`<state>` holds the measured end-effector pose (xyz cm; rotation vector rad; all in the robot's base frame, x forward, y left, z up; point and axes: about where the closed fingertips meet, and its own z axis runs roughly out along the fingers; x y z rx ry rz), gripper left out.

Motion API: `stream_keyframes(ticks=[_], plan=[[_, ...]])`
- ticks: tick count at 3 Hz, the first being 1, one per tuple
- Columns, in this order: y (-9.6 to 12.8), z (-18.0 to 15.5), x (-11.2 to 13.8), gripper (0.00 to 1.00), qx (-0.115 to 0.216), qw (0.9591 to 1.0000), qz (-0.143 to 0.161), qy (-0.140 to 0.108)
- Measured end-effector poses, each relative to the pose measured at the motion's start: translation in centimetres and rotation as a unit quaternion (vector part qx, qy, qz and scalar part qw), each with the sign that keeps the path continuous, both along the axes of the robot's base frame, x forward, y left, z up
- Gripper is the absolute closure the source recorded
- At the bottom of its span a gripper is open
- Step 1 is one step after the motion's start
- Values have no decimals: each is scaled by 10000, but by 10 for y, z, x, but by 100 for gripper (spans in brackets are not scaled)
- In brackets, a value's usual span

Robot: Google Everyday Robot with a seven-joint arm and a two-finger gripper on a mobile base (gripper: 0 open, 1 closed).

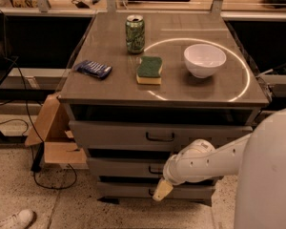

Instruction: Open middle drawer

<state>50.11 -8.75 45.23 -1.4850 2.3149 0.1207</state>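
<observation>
The grey cabinet has three drawers, all shut. The middle drawer (119, 168) is a wide shallow grey front with a small dark loop handle (155, 169) at its centre. My gripper (162, 190), at the end of the white arm (200, 162) reaching in from the right, hangs just below and slightly right of that handle, in front of the lowest drawer (124, 190). A tan fingertip points down and left. The arm's wrist covers the right half of the middle drawer's front.
The tall top drawer (109, 135) has its own handle (159, 137). On the cabinet top stand a green can (135, 33), a green sponge (149, 69), a white bowl (205, 59) and a blue packet (93, 69). A cardboard box (52, 137) and cables lie at the left.
</observation>
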Motion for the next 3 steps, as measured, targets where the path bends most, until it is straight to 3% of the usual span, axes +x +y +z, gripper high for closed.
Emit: stream_keyframes(ticks=[1,3], plan=[[6,-6,6,0,-13,10000,40,13],[8,-49,3,0,-260,9989,202,344]])
